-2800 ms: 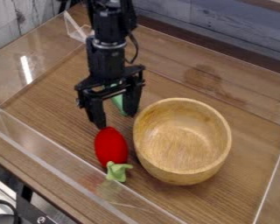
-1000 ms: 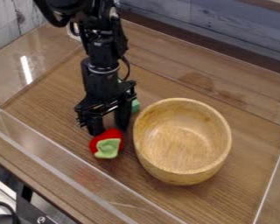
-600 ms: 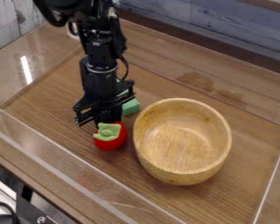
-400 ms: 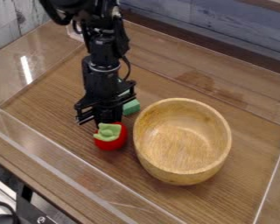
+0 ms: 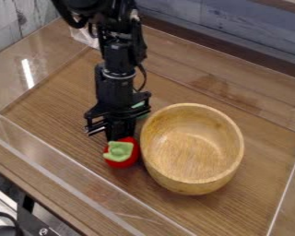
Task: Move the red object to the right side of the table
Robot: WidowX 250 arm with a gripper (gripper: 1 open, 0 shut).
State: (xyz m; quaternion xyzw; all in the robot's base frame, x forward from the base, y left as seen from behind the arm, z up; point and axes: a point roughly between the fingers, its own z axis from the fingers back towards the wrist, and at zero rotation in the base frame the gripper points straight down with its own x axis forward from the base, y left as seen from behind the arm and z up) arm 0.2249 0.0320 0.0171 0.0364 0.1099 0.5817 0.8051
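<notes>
We have our black gripper pointing down with its jaws closed tight on the small rounded red toy fruit with the light green stem end, which sits low near the front of the brown wood-grain counter, just beside the round wooden bowl. We judge the grasp made; the lift and carry to the right side remain.
</notes>
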